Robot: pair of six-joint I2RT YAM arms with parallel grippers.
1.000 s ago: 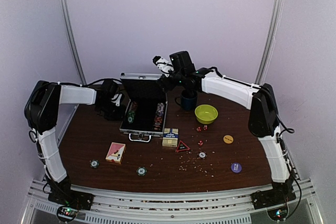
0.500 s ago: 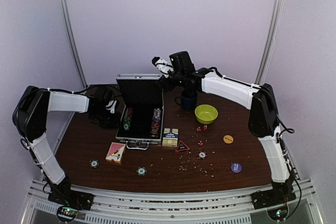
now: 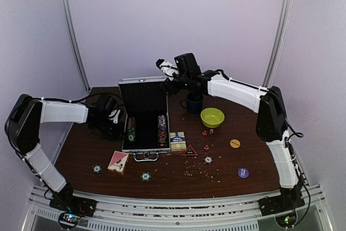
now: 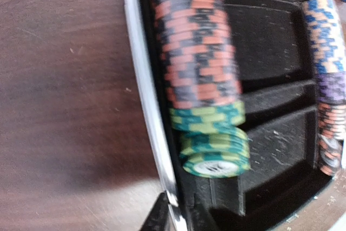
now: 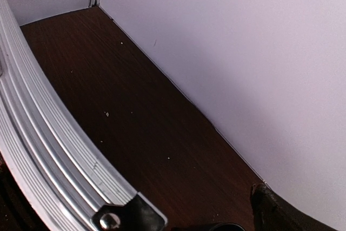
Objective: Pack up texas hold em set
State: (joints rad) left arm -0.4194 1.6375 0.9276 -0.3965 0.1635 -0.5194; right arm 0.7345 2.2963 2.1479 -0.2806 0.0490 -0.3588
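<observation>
Roughly: two card boxes, five loose chips outside briefcase; right fingers apart, left fingers unclear.

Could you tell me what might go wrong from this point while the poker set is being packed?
1. The lid stands upright with the open right gripper by its top corner. A nudge could drop it shut while the dice, loose chips, blue card box and red card box lie outside the case.
2. The green chips ending the left row lean out of line. They could spill or jam the lid.
</observation>
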